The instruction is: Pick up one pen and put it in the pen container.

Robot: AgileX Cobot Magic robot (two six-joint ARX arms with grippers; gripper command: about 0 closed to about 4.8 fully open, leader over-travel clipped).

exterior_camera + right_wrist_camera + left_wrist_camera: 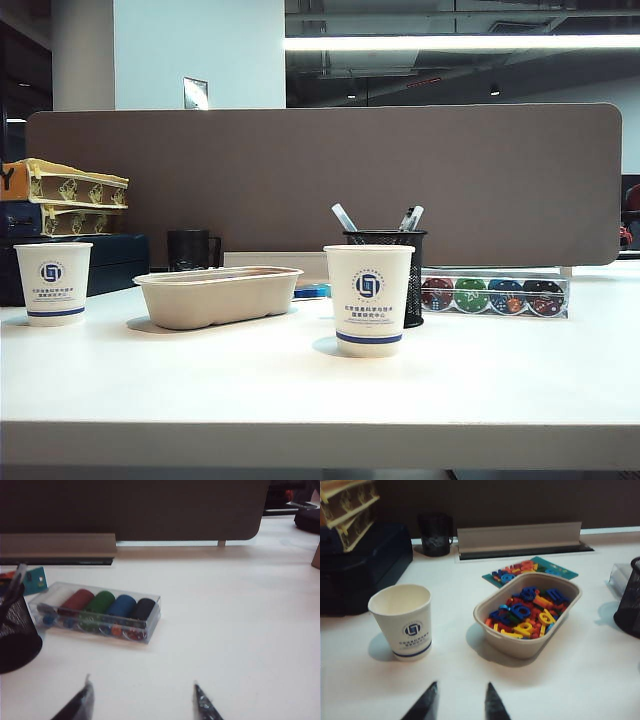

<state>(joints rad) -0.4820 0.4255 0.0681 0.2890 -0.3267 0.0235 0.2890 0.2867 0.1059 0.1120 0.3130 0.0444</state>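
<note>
On the white table, the black mesh pen container stands toward the far edge with pens in it — the long clear-barrelled pen leaning out of its rim — just behind a paper cup. The left gripper hovers with fingers parted and empty, above bare tabletop near a second paper cup and a tray of coloured letters. The right gripper hangs spread wide — grasping nothing — short of a clear box of coloured chips.

White tabletop, brown divider panel behind (rounded corners); ceiling strip light lit.
</note>
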